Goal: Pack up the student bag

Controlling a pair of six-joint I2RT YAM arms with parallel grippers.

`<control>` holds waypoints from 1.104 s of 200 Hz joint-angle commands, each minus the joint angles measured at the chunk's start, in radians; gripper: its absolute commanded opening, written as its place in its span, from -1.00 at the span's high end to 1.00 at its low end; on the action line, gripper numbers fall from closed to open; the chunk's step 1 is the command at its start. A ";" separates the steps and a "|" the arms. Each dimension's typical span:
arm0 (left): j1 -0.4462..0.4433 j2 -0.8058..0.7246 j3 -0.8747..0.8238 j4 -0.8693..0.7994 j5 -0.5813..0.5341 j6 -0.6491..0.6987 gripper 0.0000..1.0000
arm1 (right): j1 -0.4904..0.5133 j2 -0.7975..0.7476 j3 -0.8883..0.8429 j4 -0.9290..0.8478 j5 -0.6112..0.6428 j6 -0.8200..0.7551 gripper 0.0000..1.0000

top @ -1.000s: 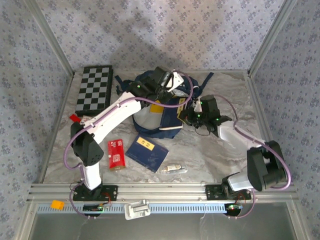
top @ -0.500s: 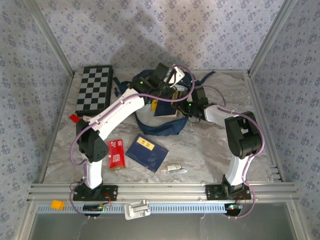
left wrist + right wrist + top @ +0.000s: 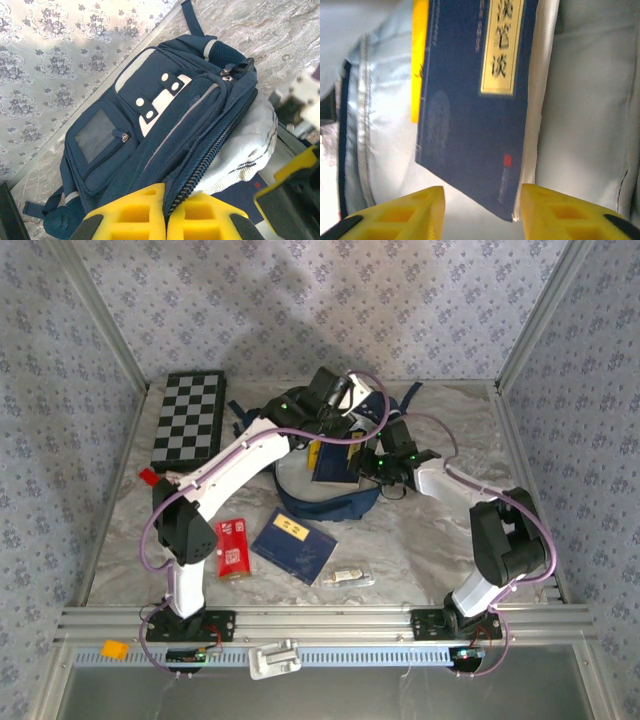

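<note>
The right arm has swung in over the last second: its elbow, first folded out to the right and then raised high, now sits lower, and the right gripper [image 3: 372, 468] is at the mouth of the bag [image 3: 330, 508]. The bag has sagged open wider.

From above, the bag lies at the back middle of the surface [image 3: 440, 530], mouth up, with a book [image 3: 330, 462] inside against its pale lining. The left gripper [image 3: 338, 412] is at the bag's far edge. Nearer the arms lie a second book [image 3: 295, 545] and a red pack [image 3: 232, 545], close but apart. A chessboard [image 3: 190, 418] lies at the back left.

On the left wrist, the left gripper [image 3: 166, 195] is pressed together, pinching the zip edge of the bag [image 3: 150, 125]. Pale cloth [image 3: 240, 150] bulges from the open zip.

On the right wrist, the right gripper [image 3: 481, 192] is spread, gripping nothing. The book [image 3: 475, 125] lies on the lining [image 3: 570, 125] with its lower corner between the fingers [image 3: 395, 212], close to the right one. Its yellow label [image 3: 502, 45] carries dark characters.
</note>
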 commanded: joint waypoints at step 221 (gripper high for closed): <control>0.049 0.017 0.045 0.024 0.054 -0.126 1.00 | 0.054 -0.083 -0.122 0.227 0.001 -0.116 0.39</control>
